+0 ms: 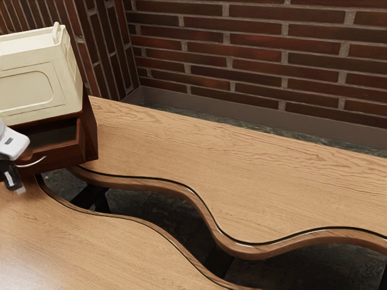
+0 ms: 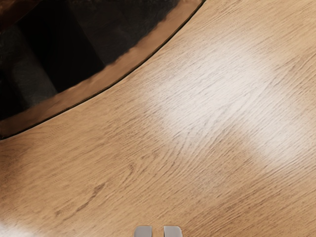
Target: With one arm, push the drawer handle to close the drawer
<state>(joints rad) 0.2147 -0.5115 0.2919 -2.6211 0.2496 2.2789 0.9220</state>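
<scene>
Jaws parted by a slim gap, gripping nothing; fingers (image 2: pixel 173 231) show close together. Table (image 1: pixel 266 175) is wood, wavy gap cut through it. Dark cabinet (image 1: pixel 91 130) sits at the exterior view's left, cream box (image 1: pixel 27 90) on top. Drawer (image 1: pixel 60 158) is out, front facing the near side, so closing still to do. Pale curved handle (image 1: pixel 37 161) on that front; gripper (image 1: pixel 20 189) by its left end as the exterior view has it, tips reaching lower than the handle. Contact: can't tell. Main risk: tips look low and off to one side, so a push might pass under the handle or slip off its curve. Off-centre force could also skew the drawer and jam it partway. Too hard a shove, or a stuck drawer, may slide the whole cabinet far, cream box rocking with it. Probably best to line up on the handle's middle, then push straight and slow.
</scene>
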